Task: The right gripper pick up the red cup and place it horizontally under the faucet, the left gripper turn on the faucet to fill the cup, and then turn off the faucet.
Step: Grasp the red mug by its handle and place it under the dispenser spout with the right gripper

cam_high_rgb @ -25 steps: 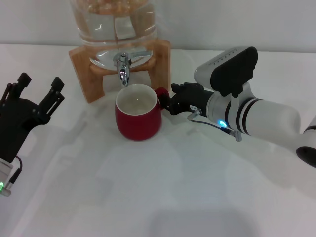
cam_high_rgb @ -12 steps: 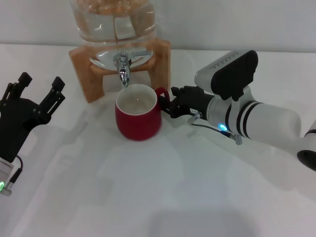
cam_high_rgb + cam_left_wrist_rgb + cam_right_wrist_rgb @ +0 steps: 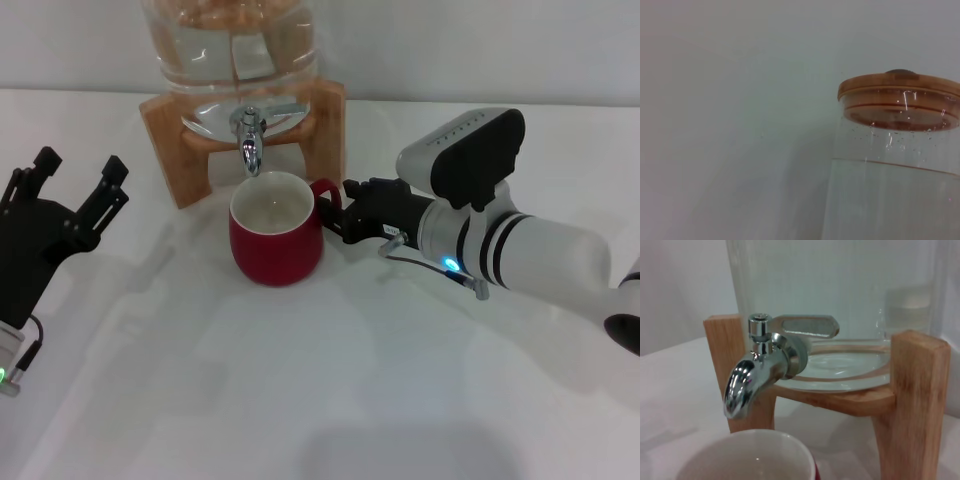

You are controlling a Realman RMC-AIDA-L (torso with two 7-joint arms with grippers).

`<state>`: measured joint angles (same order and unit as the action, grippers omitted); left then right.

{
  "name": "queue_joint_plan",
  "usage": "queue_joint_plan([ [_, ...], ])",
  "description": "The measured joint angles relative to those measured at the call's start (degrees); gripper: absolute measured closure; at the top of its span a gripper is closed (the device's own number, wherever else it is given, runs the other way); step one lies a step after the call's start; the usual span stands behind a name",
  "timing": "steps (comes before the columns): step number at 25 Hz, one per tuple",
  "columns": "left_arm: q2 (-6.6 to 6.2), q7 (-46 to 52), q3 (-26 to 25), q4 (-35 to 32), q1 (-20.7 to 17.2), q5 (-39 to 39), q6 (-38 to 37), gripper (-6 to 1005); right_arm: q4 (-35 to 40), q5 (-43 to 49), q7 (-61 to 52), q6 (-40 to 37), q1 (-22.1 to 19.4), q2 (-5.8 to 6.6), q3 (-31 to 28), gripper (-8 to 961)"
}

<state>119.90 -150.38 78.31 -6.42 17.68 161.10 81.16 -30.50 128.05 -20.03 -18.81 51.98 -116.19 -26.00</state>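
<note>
Red cup (image 3: 275, 240) stands upright on the bench (image 3: 300, 400), directly beneath the faucet (image 3: 249, 140); placement is still under way. Right gripper (image 3: 345, 212) is at the handle; jaw state cannot be determined. Left gripper (image 3: 75, 185), jaws spread, waits well apart. Faucet opening, filling and closing remain.
</note>
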Motion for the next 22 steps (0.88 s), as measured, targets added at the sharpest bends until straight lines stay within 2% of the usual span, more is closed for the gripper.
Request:
queue_joint_plan([
  [22, -0.11, 0.0, 0.0, -0.1, 0.3, 0.0, -0.9, 108, -0.7, 2.4, -0.2, -0.1, -0.2, 0.0, -0.6, 514],
])
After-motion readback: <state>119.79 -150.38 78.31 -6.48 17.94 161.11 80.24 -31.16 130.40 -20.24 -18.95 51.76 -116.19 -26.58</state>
